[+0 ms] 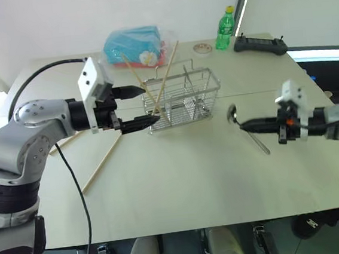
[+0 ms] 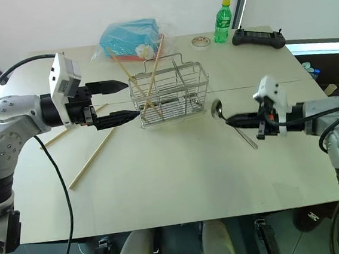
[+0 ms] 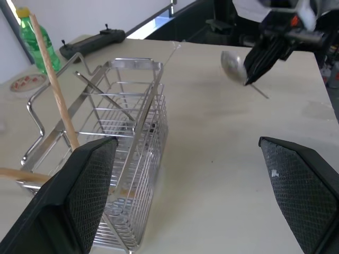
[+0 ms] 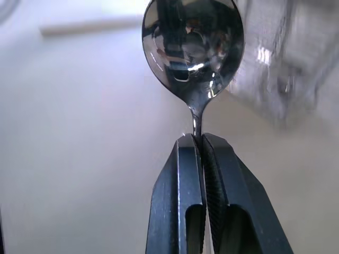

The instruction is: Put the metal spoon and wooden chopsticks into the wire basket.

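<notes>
1. One metal spoon (image 2: 217, 110) sits pinched by the neck in our right gripper (image 2: 230, 121), bowl pointing at eleven o'clock toward the wire basket (image 2: 169, 95).
2. Our left gripper (image 2: 120, 100), spread wide, flanks the basket's left end.

Two wooden chopsticks (image 2: 152, 74) stand in the wire basket (image 2: 169, 94) (seemingly crossed), bottle (image 2: 222, 21) behind.

Lab; bare test table (image 1: 181, 186); controller (image 1: 260, 44)
</notes>
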You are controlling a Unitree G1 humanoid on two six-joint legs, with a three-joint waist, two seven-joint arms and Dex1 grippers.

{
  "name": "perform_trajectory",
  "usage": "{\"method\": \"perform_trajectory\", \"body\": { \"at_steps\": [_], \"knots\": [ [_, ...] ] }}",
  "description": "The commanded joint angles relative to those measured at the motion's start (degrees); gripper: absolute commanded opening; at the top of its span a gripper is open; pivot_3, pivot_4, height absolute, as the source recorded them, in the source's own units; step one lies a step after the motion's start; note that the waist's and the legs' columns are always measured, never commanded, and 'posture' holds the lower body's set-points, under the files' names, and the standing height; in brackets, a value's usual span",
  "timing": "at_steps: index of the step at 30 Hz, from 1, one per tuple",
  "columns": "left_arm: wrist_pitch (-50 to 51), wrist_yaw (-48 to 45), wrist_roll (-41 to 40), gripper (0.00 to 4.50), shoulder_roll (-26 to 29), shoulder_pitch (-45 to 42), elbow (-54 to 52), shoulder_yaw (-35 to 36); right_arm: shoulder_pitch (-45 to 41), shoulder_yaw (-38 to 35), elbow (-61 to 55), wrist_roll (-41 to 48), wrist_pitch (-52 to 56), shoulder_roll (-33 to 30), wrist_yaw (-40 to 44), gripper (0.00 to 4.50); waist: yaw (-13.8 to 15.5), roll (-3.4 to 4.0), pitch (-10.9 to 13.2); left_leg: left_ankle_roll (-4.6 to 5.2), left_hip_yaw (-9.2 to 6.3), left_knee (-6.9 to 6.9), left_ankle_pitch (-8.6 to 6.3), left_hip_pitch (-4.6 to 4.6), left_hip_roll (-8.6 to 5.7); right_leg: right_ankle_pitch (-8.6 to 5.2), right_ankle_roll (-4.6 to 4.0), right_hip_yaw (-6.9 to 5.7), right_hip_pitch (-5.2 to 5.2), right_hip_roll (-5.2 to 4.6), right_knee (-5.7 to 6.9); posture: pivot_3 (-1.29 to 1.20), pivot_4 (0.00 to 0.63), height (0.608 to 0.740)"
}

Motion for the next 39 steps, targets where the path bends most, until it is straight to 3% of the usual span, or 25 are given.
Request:
{"method": "perform_trajectory", "body": {
  "at_steps": [1, 6, 12, 18, 23, 26, 33, 39],
  "knots": [
    [-2.92, -1.09, 1.95, 4.5, -0.81, -2.89, 1.83, -0.1, -12.8, -4.46, -0.69, 7.49, 6.26, 7.65, -13.23, 0.08, -0.11, -0.01, 0.0, 0.0, -0.03, 0.0, 0.0, 0.01, 0.0, 0.03, -0.05, 0.02, 0.0, 0.03, 0.01, 0.0, 0.15, 0.72],
    [-4.67, -2.21, 3.95, 4.5, -2.53, -4.99, 4.44, -0.91, -26.47, -2.1, 8.45, 3.21, 0.83, 20.22, -28.48, 0.08, 0.07, -0.05, -0.03, 0.0, -0.14, -0.17, 0.01, -0.04, 0.04, 0.19, -0.18, 0.1, -0.2, 0.21, 0.04, 0.0, 0.15, 0.72],
    [-4.85, -2.23, 4.51, 4.5, -3.4, -5.57, 4.52, -0.63, -33.6, 1.63, 21.93, -4.33, -12.58, 27.64, -35.48, 0.08, -0.12, -0.04, -0.02, 0.02, -0.06, -0.3, 0.0, -0.32, 0.02, 0.31, 0.05, 0.13, -0.44, 0.2, 0.07, 0.0, 0.15, 0.72],
    [-4.33, -1.27, 4.25, 4.5, -2.37, -4.59, 3.18, 0.73, -33.26, 3.33, 32.26, -8.33, -22.15, 29.41, -35.61, 0.08, -0.19, -0.04, -0.02, 0.07, -0.05, -0.37, -0.02, -0.27, 0.02, 0.3, 0.06, 0.14, -0.46, 0.21, 0.05, 0.0, 0.15, 0.72],
    [-4.07, -0.52, 4.28, 4.5, -1.84, -4.59, 2.75, 1.3, -28.17, 4.98, 30.81, -8.76, -21.59, 30.04, -35.21, 0.08, -0.28, -0.03, -0.01, 0.07, -0.07, -0.34, -0.02, -0.19, 0.03, 0.3, 0.05, 0.15, -0.46, 0.22, 0.08, 0.0, 0.15, 0.72],
    [-4.08, -0.19, 4.49, 4.5, -1.99, -4.94, 2.95, 1.31, -25.57, 5.12, 28.48, -7.76, -19.55, 30.41, -35.8, 0.96, -0.3, -0.02, -0.01, 0.07, -0.08, -0.34, -0.02, -0.18, 0.03, 0.3, 0.05, 0.15, -0.45, 0.23, 0.12, 0.0, 0.15, 0.72],
    [-4.75, -0.42, 4.92, 4.5, -2.28, -5.76, 4.12, 0.9, -21.85, 4.78, 23.36, -8.23, -16.98, 30.34, -38.89, 4.46, -0.29, -0.01, 0.0, 0.07, -0.08, -0.33, -0.02, -0.18, 0.04, 0.3, 0.05, 0.15, -0.45, 0.23, 0.11, 0.0, 0.15, 0.72],
    [-6.01, -1.24, 6.33, 4.5, -3.22, -7.49, 6.84, 0.13, -23.34, 2.01, 20.29, -6.9, -14.19, 26.2, -39.34, 4.46, -0.01, -0.01, 0.0, 0.07, -0.09, -0.32, -0.02, -0.18, 0.03, 0.3, 0.05, 0.15, -0.45, 0.23, 0.12, 0.0, 0.15, 0.72]
  ]
}}
